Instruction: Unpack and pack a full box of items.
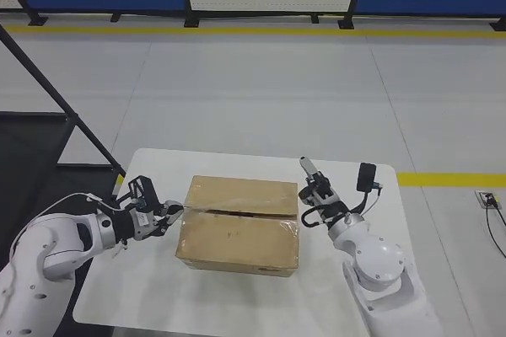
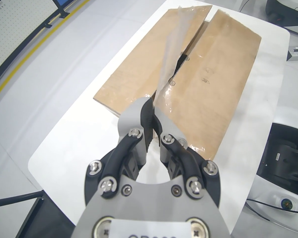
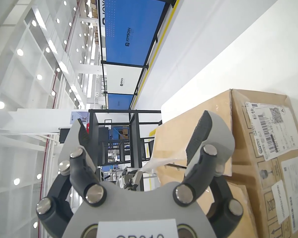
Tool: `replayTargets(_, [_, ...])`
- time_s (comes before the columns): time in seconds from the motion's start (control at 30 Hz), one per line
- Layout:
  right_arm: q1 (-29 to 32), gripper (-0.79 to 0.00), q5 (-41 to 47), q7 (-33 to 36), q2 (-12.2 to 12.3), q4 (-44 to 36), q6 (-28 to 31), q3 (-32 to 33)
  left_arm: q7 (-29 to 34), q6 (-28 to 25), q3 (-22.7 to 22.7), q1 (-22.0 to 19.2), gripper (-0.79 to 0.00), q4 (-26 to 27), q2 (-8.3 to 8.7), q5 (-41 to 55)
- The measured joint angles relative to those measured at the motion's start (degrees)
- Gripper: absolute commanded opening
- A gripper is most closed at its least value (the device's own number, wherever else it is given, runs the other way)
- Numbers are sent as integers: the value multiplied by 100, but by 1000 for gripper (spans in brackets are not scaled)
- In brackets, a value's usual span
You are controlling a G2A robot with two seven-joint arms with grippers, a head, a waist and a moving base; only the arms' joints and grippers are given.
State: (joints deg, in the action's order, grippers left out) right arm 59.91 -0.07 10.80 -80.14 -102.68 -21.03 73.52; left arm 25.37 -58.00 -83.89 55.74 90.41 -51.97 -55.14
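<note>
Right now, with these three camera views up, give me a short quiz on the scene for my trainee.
1. True or false: the left gripper is shut on the clear tape strip.
2. The right gripper is: A open, B shut on nothing, C shut on the tape strip.
3. What does the cardboard box rest on?
Key: 1 true; 2 A; 3 the white table.
</note>
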Motion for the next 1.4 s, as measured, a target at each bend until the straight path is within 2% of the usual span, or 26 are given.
replayTargets(0.3, [81,0,437,1438,104,-49,103,239,298,0,-71,211,-785,301,274,656])
replayTargets(0.4, [59,0,431,1655,130,-41,56,271,356,0,-53,275,-785,418,370,915])
replayTargets(0.63, [38,0,373,1744,153,-41,222,178,418,0,-27,477,-785,692,614,1175])
replayTargets(0.93, [-150,0,381,1466,122,-151,177,-104,-19,0,17,727,-785,970,970,1207])
replayTargets(1.17, [-597,0,355,1525,76,161,-212,-483,-465,0,30,975,-785,1179,1340,1066])
replayTargets(1.27, [-782,0,291,1605,66,349,-494,-611,-653,0,-61,1026,-785,1080,1487,843])
replayTargets(1.4, [-961,0,170,1412,41,557,-615,-723,-1014,0,-112,1047,-785,948,1600,402])
